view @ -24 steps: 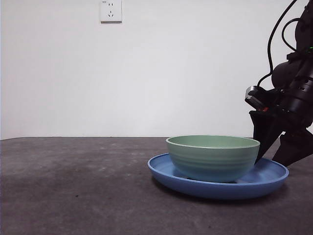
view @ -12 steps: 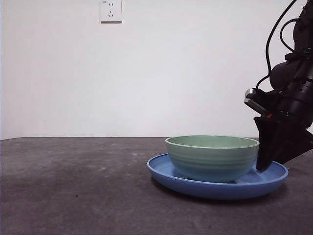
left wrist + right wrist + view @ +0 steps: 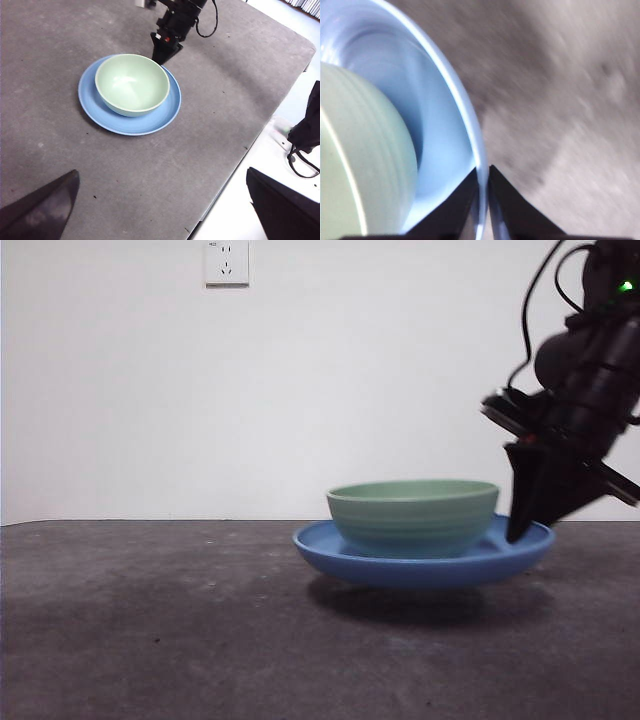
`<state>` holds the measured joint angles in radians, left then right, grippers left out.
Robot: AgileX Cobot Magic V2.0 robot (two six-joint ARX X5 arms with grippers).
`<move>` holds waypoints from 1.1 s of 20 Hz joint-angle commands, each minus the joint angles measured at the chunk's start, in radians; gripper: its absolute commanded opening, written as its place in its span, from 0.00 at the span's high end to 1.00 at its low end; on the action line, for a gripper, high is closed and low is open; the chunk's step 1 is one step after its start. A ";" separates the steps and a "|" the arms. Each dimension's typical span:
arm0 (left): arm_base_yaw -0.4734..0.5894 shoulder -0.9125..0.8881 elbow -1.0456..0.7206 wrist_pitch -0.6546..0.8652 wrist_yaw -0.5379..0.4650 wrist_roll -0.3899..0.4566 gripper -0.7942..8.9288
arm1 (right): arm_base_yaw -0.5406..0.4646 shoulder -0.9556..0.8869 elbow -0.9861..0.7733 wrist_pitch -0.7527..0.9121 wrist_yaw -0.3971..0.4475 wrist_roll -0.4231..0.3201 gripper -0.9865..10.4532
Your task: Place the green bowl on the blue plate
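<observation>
The green bowl sat upright in the middle of the blue plate. The bowl was narrower than the plate, so a ring of blue showed all around it. In the left wrist view, the bowl looked empty inside.

The plate was not flat on the bench. In the front view it hung a little above the gray top, with a dark shadow under it. The plate looked level, and the bowl did not tip.

The right claw was clenched on the plate's thin rim. In the right wrist view its two black jaws pinched the pale blue edge between them, with the bowl's ridged side close by. That view was blurry. In the front view the right claw came down on the side of the plate away from the wall socket. Black wires looped above the arm, and a small green light glowed on it.

The left claw was well apart from the plate and high over the bench. Its jaws were spread wide with nothing between them. Near the bench edge, far from the plate, lay a black strap on a white surface.
</observation>
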<state>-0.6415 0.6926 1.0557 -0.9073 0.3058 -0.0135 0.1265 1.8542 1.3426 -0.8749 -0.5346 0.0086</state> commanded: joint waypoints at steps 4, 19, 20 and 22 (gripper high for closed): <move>-0.004 0.003 0.013 0.011 0.004 -0.003 0.37 | 0.106 0.018 0.060 0.019 -0.013 0.079 0.91; -0.004 0.003 0.013 0.013 0.003 -0.003 0.37 | 0.277 0.031 0.050 0.113 0.037 0.167 0.91; -0.004 0.003 0.013 0.014 0.003 -0.002 0.37 | 0.277 0.046 0.050 0.108 0.037 0.167 0.91; -0.004 0.003 0.013 0.014 0.003 -0.002 0.37 | 0.277 0.074 0.050 0.092 0.037 0.163 0.91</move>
<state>-0.6415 0.6926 1.0557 -0.9051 0.3058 -0.0135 0.3981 1.9060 1.3788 -0.7849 -0.4892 0.1623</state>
